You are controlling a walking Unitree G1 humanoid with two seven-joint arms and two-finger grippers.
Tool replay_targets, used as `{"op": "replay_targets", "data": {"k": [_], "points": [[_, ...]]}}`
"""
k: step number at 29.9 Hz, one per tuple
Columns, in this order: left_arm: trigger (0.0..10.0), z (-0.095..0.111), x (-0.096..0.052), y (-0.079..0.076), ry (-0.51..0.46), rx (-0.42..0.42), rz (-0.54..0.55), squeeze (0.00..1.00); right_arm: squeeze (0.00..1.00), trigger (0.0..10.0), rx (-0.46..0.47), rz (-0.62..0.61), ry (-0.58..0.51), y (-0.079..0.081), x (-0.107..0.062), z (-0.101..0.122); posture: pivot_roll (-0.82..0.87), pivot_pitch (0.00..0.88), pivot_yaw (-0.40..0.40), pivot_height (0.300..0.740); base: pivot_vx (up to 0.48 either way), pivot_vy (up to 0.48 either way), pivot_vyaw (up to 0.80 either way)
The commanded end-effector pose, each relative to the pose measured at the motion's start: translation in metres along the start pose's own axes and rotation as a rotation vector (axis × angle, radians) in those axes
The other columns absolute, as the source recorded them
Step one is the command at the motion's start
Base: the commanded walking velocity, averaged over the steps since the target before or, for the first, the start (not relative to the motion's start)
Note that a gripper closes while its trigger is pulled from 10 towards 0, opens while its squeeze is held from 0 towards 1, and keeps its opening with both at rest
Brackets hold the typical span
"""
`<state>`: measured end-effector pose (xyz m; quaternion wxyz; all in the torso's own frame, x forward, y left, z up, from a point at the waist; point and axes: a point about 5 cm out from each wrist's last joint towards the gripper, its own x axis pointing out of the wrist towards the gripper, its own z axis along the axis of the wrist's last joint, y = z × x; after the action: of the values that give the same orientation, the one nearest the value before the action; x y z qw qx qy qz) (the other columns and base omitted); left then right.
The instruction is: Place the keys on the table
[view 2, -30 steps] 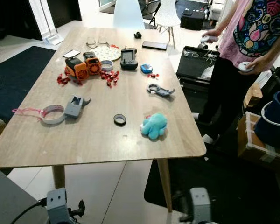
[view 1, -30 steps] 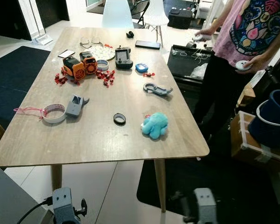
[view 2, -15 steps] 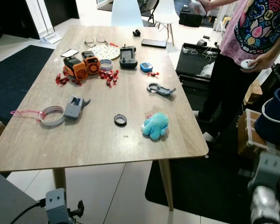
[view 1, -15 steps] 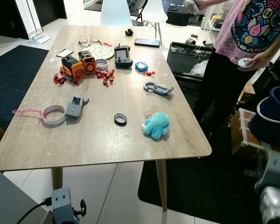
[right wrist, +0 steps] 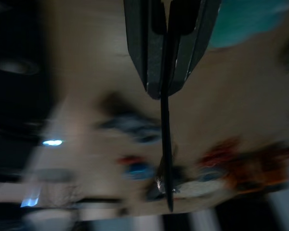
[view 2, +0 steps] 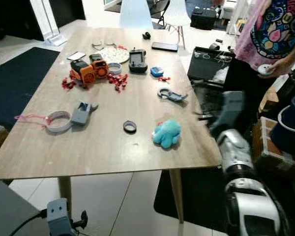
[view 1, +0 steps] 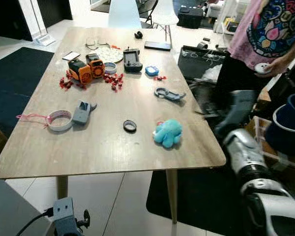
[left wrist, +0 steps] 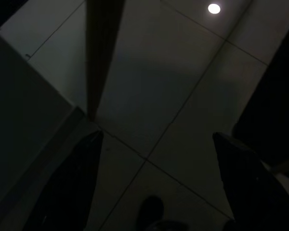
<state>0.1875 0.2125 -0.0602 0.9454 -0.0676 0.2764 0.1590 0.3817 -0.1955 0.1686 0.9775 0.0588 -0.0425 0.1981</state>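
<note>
Our right gripper (right wrist: 166, 57), raised beside the table's (view 1: 103, 147) right edge, pinches a thin dark strip, probably the keys (right wrist: 164, 187) dangling below; setting them down remains. Our left gripper (left wrist: 154, 192), fingers apart, hangs idle.

Right arm (view 1: 246, 157): silver-white segmented shells with black joint bands, blurred. Right hand (right wrist: 166, 43): two long black fingers (right wrist: 139, 43), tapered, pressed together. Left arm (view 1: 66, 216): grey boxy wrist block, black cable looped off its side. Left hand's fingers (left wrist: 74, 183): dark, rounded silhouettes.
</note>
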Motion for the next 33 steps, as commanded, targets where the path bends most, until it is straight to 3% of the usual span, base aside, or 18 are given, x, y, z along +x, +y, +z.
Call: {"op": "replay_targets", "data": {"k": [1, 4, 8, 24, 25, 26, 27, 33], "points": [[10.0, -0.005, -0.003, 0.007, 0.012, 0.0, 0.016, 0.0, 0.0, 10.0, 0.0, 0.092, 0.025, 0.011, 0.002, -0.004, 0.04, 0.052, -0.051, 0.74, 0.0, 0.0, 0.0], [10.0, -0.005, -0.003, 0.007, 0.012, -0.001, 0.017, 0.0, 0.0, 10.0, 0.007, 0.143, 0.04, 0.019, 0.004, -0.007, 0.04, 0.058, -0.049, 0.74, 0.0, 0.0, 0.0], [10.0, -0.004, -0.002, 0.007, 0.01, -0.003, 0.019, 0.0, 0.0, 10.0, 0.001, 0.285, 0.088, 0.045, 0.009, -0.015, 0.04, 0.067, -0.049, 0.74, 0.0, 0.0, 0.0], [10.0, -0.005, -0.003, 0.006, 0.016, -0.005, 0.015, 0.0, 0.0, 10.0, 0.001, 0.356, 0.159, 0.058, 0.006, -0.024, 0.04, 0.07, -0.051, 0.74, 0.0, 0.0, 0.0], [10.0, -0.006, -0.003, 0.006, 0.018, -0.007, 0.015, 0.0, 0.07, 10.0, 0.008, 0.372, 0.168, 0.06, 0.006, -0.025, 0.04, 0.071, -0.052, 0.74, 0.0, 0.0, 0.0], [10.0, -0.006, -0.003, 0.006, 0.018, -0.007, 0.015, 0.0, 0.07, 10.0, 0.008, 0.372, 0.168, 0.06, 0.006, -0.025, 0.04, 0.071, -0.052, 0.74, 0.0, 0.0, 0.0], [10.0, -0.006, -0.003, 0.006, 0.019, -0.009, 0.016, 0.0, 0.53, 10.0, 0.012, 0.391, 0.178, 0.063, 0.006, -0.026, 0.04, 0.071, -0.053, 0.74, 0.0, 0.0, 0.0], [10.0, -0.007, -0.003, 0.006, 0.023, -0.011, 0.019, 0.0, 0.61, 10.0, 0.009, 0.446, 0.195, 0.071, 0.006, -0.027, 0.04, 0.069, -0.055, 0.74, 0.0, 0.0, 0.0]]}}
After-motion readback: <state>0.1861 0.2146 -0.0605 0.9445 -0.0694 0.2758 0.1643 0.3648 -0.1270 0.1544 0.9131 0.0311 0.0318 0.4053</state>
